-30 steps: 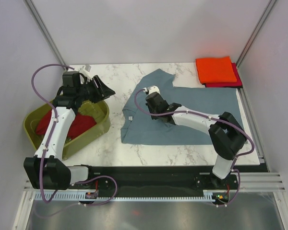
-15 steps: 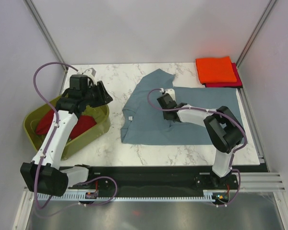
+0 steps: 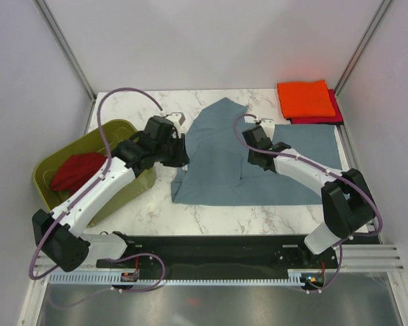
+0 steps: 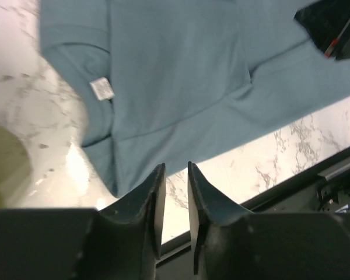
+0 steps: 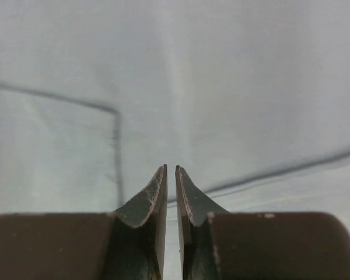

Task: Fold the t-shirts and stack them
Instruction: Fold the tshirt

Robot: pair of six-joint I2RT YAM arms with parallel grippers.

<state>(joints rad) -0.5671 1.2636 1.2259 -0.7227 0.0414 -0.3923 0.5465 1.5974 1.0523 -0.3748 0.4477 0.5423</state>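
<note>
The blue-grey shirt (image 3: 217,170) lies spread out in the middle of the counter (image 3: 156,207), so folding it looks like the job now. The left gripper (image 3: 180,153) hangs over the shirt's left edge, a little open and empty. Next it should pinch that edge. The right gripper (image 3: 256,138) reaches low over the shirt's middle, nearly closed. I cannot tell if it pinches cloth.

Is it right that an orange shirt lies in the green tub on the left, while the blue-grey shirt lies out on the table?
No. The top view shows a red shirt in the green tub, not an orange one; the orange shirt is folded at the far right corner of the table. The blue-grey shirt does lie out on the table.
</note>
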